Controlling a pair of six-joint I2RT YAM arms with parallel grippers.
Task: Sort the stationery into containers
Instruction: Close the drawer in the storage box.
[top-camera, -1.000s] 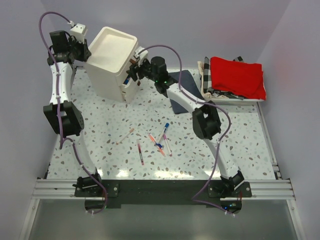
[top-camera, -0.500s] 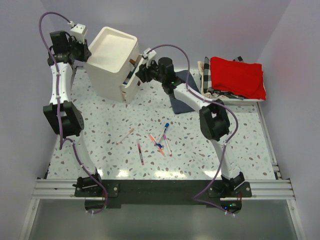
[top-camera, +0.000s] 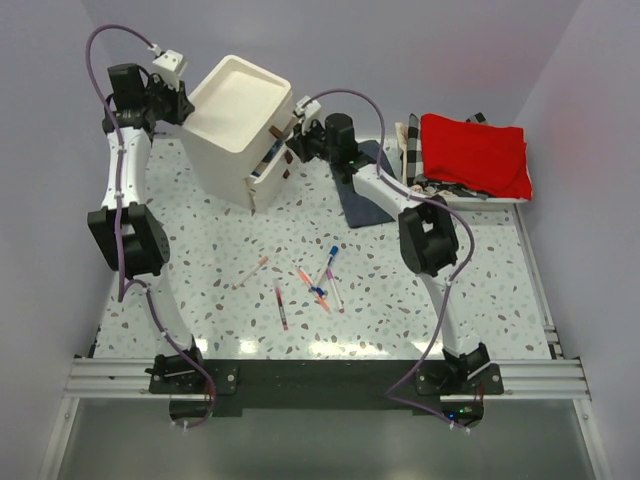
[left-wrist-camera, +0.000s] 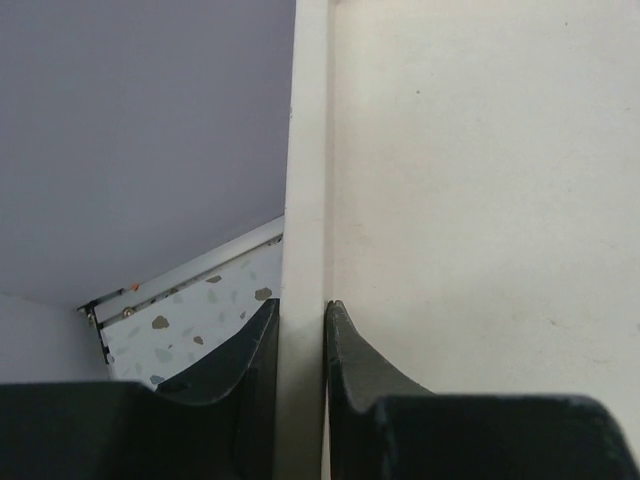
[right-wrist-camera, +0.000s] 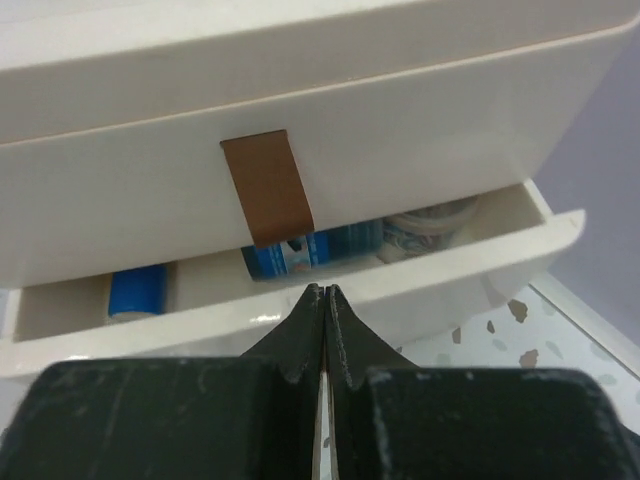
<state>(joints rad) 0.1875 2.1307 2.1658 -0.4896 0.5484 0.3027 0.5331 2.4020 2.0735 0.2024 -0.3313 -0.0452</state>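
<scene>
Scanning from the near side, I see the pens lying unsorted mid-counter, while the right gripper has just snapped fully closed at the lip of the open drawer. A blue-capped stick and blue-white roll already lie inside it, and I can't tell whether the gripper pinches anything. Farther back, the left gripper clamps narrowly on the wall of the drawer unit, which has swung round, so I judge the drawer is being worked; the roll's print is too blurred to read.
</scene>
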